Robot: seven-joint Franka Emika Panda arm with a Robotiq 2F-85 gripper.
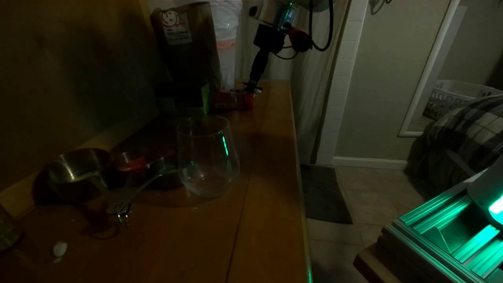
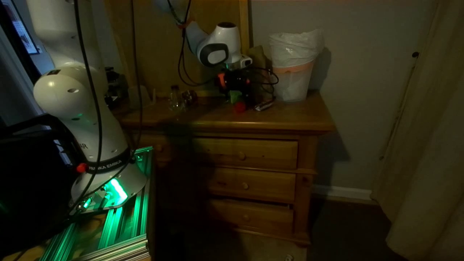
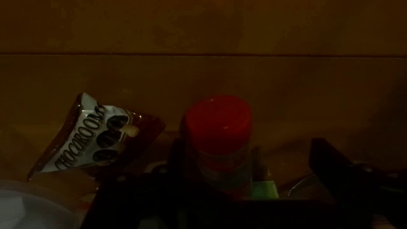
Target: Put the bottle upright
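Above our gripper (image 3: 248, 141), our arm (image 2: 219, 45) slants downward; the jaws stand wide, and between them we find the bottle (image 3: 219, 125) on its side, nearer one jaw.

Bottle (image 3: 221, 148): small, rounded, reddish, lying on its side with its cap on.
Cap (image 3: 219, 122): bright red, smooth, rounded at the rim, with a faint glint.
Body (image 3: 225, 173): darker red with a dull greyish band, its lower end lost in shadow.
Heading: cap to 12 o'clock in the wrist view, body toward 6; in an exterior view, cap (image 1: 249, 101) to 3 o'clock, body toward 9.
Spot on the table (image 1: 271, 188): near its 12 o'clock end in that same view.
Within the pincer (image 3: 248, 142): just beside the 9 o'clock finger, contact unclear, and well apart from the 3 o'clock finger.
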